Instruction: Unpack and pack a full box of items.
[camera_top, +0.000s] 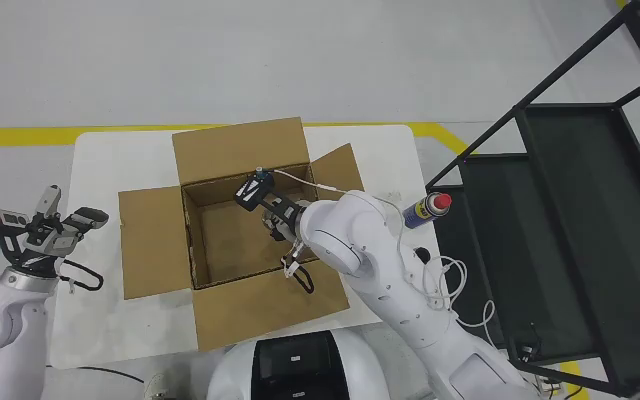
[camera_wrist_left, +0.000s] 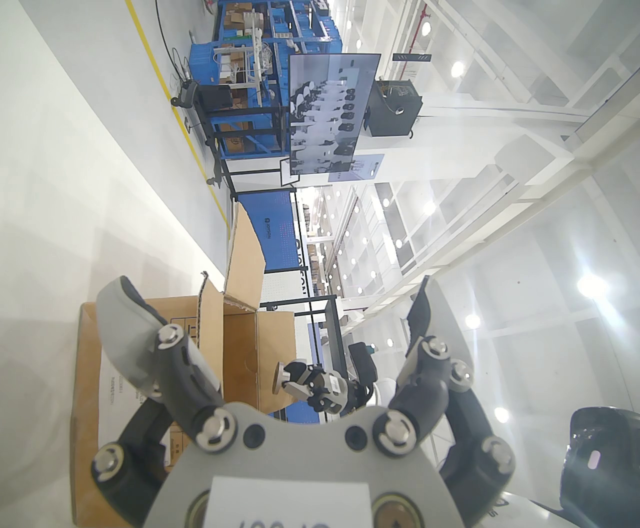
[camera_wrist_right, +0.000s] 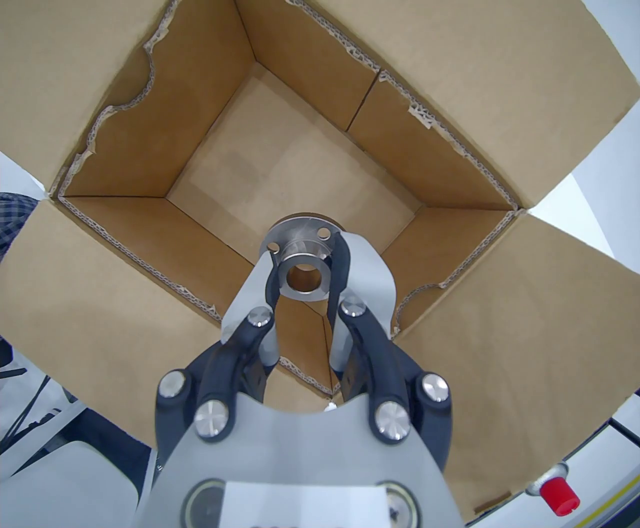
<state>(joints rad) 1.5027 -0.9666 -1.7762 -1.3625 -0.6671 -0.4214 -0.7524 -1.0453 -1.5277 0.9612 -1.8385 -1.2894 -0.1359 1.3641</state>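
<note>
Right wrist view: right gripper (camera_wrist_right: 305, 260) pinches a metal flanged hub (camera_wrist_right: 299, 234) over the open cardboard box (camera_wrist_right: 450, 125) below it; the slick round neck could slip and drop.

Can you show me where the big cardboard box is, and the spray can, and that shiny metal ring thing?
Cardboard box (camera_top: 150, 245): top view, on an open side flap.
Spray can (camera_top: 426, 208): top view, on its body.
Metal ring (camera_wrist_right: 300, 231): right wrist view, on its flat disc.
</note>
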